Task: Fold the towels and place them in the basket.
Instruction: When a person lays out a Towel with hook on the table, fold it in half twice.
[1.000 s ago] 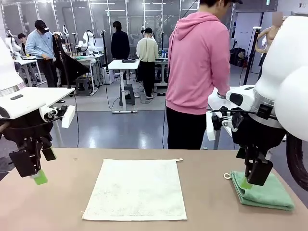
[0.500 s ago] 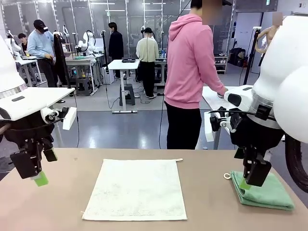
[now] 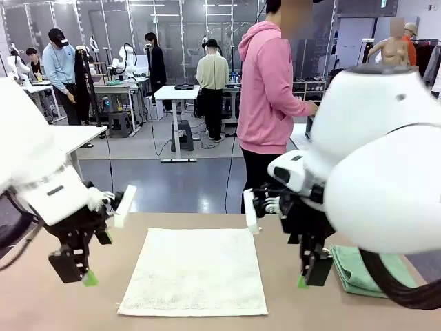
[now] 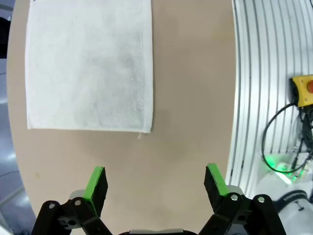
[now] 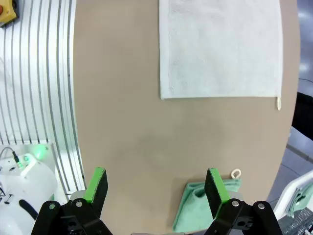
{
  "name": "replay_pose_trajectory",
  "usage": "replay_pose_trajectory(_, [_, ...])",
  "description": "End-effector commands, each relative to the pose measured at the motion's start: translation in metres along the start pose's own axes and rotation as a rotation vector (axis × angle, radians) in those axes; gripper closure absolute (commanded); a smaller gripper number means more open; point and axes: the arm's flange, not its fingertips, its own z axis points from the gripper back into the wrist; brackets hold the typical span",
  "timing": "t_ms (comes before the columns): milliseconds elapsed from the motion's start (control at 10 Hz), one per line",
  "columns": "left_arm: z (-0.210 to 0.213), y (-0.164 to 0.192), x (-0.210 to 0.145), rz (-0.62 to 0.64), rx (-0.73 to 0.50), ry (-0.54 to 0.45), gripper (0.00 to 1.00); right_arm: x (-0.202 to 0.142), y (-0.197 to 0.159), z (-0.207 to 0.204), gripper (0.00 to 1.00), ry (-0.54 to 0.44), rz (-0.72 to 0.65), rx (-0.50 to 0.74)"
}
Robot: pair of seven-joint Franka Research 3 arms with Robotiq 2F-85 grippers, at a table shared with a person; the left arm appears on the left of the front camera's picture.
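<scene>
left pincer [image 3: 80,273] hangs over the left part of the worktop [image 3: 282,312], just off the left edge of the cream towel [image 3: 195,271], not touching it. its wrist view shows the left pincer [image 4: 155,183] spread wide, green pads apart, nothing between them, bare worktop [image 4: 190,98] under it and the cream towel [image 4: 90,63] further ahead. right pincer [image 3: 311,274] hangs over the worktop in the gap between the cream towel and the mint green towel [image 3: 365,272], fingers pointing down. its wrist view shows the right pincer [image 5: 156,183] also spread and empty. cream towel lies flat and unfolded, single layer, at the middle of the worktop, edges roughly square to the worktop's near edge; its corner loop [image 5: 279,103] sticks out at one corner. mint green towel [image 5: 203,210] is folded into a small stack near the right edge of the worktop, its loop [image 5: 236,173] lying on the surface beside it; in the right wrist view it sits just beside one finger, contact cannot be told. person in a pink hoodie [image 3: 265,89] stands beyond the far edge, turned sideways.
</scene>
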Motion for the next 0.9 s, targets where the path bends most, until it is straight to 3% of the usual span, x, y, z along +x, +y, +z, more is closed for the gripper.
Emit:
replay_pose_trajectory(0, [-0.046, 0.006, -0.004, -0.028, -0.008, 0.011, 0.00, -0.004, 0.005, -0.045, 0.00, -0.022, 0.055, 0.001])
replay_pose_trajectory(100, [-0.060, 0.010, -0.002, -0.037, -0.015, 0.002, 0.00, -0.002, 0.003, -0.058, 0.00, -0.040, 0.062, 0.021])
replay_pose_trajectory(400, [-0.101, 0.023, 0.000, 0.026, -0.051, 0.095, 0.00, 0.000, -0.004, -0.103, 0.00, -0.020, 0.064, 0.053])
replay_pose_trajectory(800, [-0.129, 0.015, 0.007, 0.036, -0.103, 0.070, 0.00, 0.004, -0.010, -0.141, 0.00, -0.022, 0.009, 0.082])
